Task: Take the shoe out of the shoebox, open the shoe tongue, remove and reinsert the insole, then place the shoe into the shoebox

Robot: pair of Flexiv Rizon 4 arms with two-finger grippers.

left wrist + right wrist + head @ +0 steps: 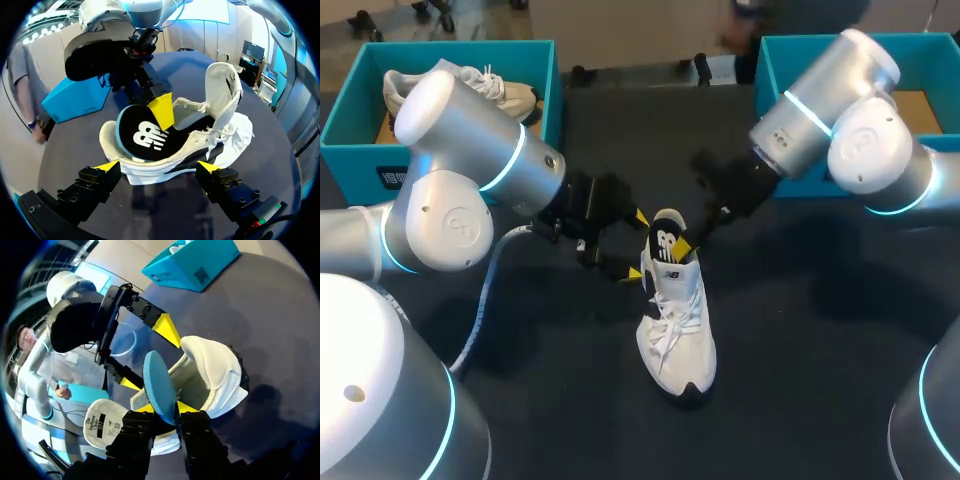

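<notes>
The right end effector (166, 409) is clamped on the insole (159, 382), which stands half out of the shoe (677, 330) on the desk (820, 330). The left end effector (157, 166) is spread open with the heel just ahead of it (probably to steady the shoe).

In the head view my left arm (460, 190) covers a corner of the left shoebox (350, 165) and part of the tan shoe (510, 95) in it. My right arm (860, 140) covers much of the right shoebox (930, 60), and the picture's edge cuts that box off. The low end of the insole (667, 245) sits down inside the white shoe (680, 340), out of sight.

In the left wrist view the insole and the tongue (222, 85) hide the shoe's far side. Only one yellow tip (162, 112) of the right jaws shows there.

In the right wrist view the insole's blue edge hides part of the shoe's inside.
</notes>
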